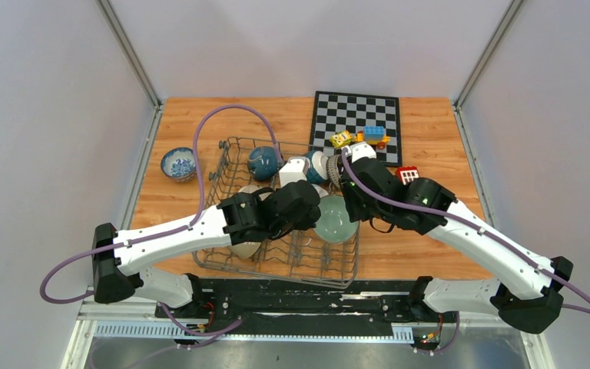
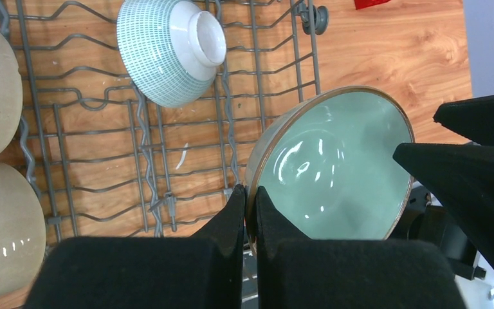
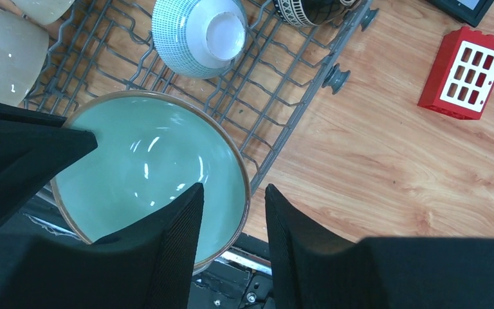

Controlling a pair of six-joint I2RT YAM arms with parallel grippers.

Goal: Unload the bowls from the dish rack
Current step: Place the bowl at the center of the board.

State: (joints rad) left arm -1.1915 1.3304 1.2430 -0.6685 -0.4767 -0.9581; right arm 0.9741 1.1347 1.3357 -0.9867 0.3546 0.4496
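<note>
Now: two grippers at one celadon bowl

Here the left gripper (image 2: 251, 201) is clamped on the rim of the celadon bowl (image 2: 331, 167), one finger inside and one outside, with no gap left between pad and glaze. The right gripper (image 3: 233, 188) stands at the opposite side of the same rim with its jaws parted. One finger lies over the pale green inside and the other outside, and the brown-edged lip runs between them with clear space on the outer side.

The bowl sits at the near right corner of the dish rack (image 1: 227, 157), its opening facing up toward both wrist cameras. Whether it rests on the wires or hangs just above them cannot be told.

Farther in, a patterned bowl (image 3: 199, 35) with fine blue hatching lies upside down on the prongs, its white foot showing. Two beige bowls (image 2: 3, 225) lie one behind the other along the rack's left side in the left wrist view. A blue-and-white bowl (image 1: 178, 164) stands on the wooden table (image 1: 430, 131), left of the rack and apart from it. A red block (image 3: 464, 72) lies on the wood to the right.
</note>
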